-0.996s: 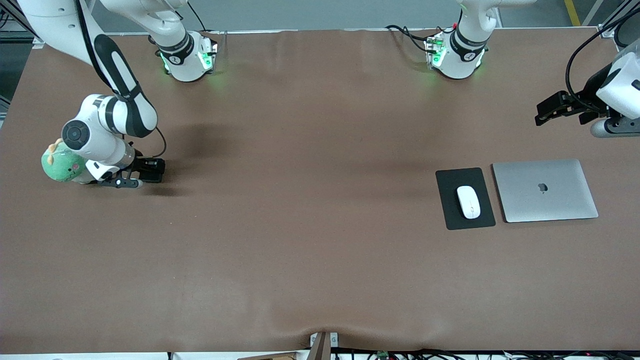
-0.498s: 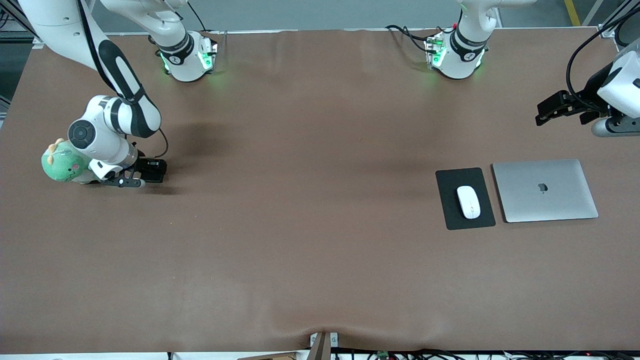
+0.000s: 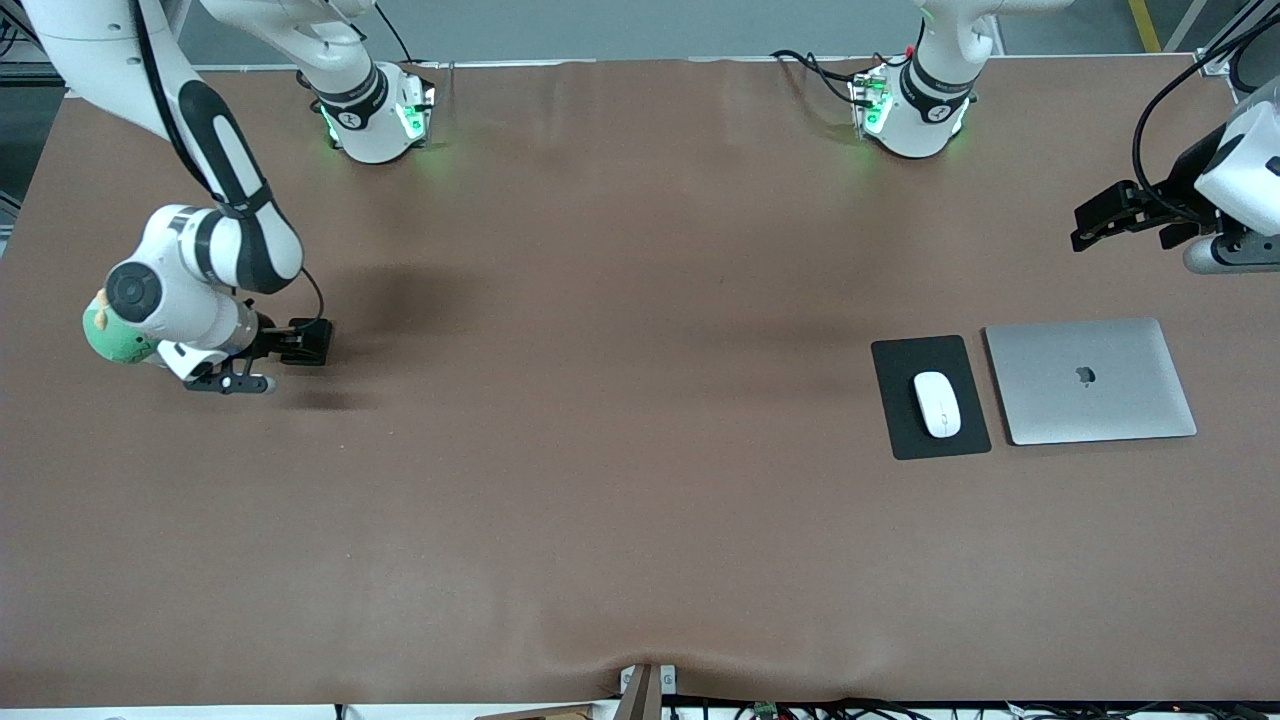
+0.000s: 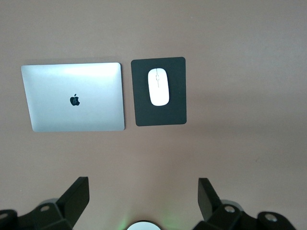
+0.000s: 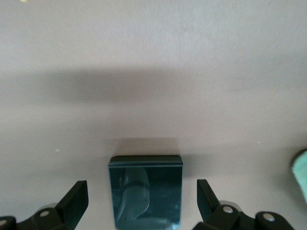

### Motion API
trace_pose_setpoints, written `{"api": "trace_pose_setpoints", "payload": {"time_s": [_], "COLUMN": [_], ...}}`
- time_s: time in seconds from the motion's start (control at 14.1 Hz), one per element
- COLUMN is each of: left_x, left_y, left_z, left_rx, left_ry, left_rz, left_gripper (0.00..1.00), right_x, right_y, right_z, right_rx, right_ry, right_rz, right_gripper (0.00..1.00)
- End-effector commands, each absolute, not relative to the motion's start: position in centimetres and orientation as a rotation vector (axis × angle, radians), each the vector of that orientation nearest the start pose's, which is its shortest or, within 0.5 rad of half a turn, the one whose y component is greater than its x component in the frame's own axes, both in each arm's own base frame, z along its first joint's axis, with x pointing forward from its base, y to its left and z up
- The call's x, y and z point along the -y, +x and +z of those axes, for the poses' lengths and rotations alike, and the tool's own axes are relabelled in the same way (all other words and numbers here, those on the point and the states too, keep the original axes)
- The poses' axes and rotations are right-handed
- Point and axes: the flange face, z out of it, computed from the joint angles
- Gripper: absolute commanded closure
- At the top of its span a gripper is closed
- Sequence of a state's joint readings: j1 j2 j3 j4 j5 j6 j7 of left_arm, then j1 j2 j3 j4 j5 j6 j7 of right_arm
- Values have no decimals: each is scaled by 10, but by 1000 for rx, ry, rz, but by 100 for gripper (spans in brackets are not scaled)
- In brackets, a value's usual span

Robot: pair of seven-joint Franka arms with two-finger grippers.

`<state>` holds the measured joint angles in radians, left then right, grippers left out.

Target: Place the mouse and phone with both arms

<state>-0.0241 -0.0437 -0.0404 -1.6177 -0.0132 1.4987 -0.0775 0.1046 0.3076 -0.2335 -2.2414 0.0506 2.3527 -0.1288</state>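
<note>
Mouse (image 3: 937, 403) sits on black pad (image 3: 930, 396) beside laptop (image 3: 1089, 380): done. Phone (image 5: 146, 198) lies on table between wide-open right gripper (image 5: 143, 203) jaws, probably just released beside green plush (image 3: 112, 338). Left gripper (image 4: 143, 199) waits, jaws wide, empty.

surface (image 3: 620, 500): brown covering lying flat, rippling at its near edge
floor (image 3: 640, 25): grey strip showing above the surface

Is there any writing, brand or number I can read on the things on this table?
No words or numbers can be read anywhere.
The only sign is a dark apple logo, without letters, on the lid of the closed silver laptop.
The mouse and the mouse pad show no marking.
</note>
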Motion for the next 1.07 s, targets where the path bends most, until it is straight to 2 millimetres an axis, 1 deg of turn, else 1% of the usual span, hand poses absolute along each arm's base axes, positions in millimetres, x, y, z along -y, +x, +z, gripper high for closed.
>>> {"api": "trace_pose_setpoints", "payload": {"time_s": [0.0,0.07,0.21,0.43,0.5,0.57,0.71,0.78,0.92,1.0], "left_x": [36,36,35,36,37,37,37,35,33,32], "left_y": [537,537,537,537,537,537,537,537,538,538], "left_z": [627,627,627,628,628,632,634,634,635,635], "left_rx": [-4,-2,5,10,10,12,17,7,1,6], "left_ry": [-3163,-3165,-3168,-3168,-3168,-3171,-3174,-3173,-3161,-3161], "left_rz": [95,95,90,86,86,72,67,66,60,60], "left_gripper": [0,0,0,0,0,0,0,0,0,0], "right_x": [82,84,86,81,80,80,70,59,49,38], "right_y": [551,558,565,572,575,574,569,566,565,568], "right_z": [266,279,307,370,394,419,464,479,521,548], "right_rx": [-52,-60,-55,-37,-34,-30,-1,26,54,94], "right_ry": [-3127,-3125,-3127,-3115,-3114,-3112,-3104,-3094,-3089,-3089], "right_rz": [377,384,341,305,281,242,201,214,176,172], "right_gripper": [0,0,0,0,0,0,0,0,0,0]}}
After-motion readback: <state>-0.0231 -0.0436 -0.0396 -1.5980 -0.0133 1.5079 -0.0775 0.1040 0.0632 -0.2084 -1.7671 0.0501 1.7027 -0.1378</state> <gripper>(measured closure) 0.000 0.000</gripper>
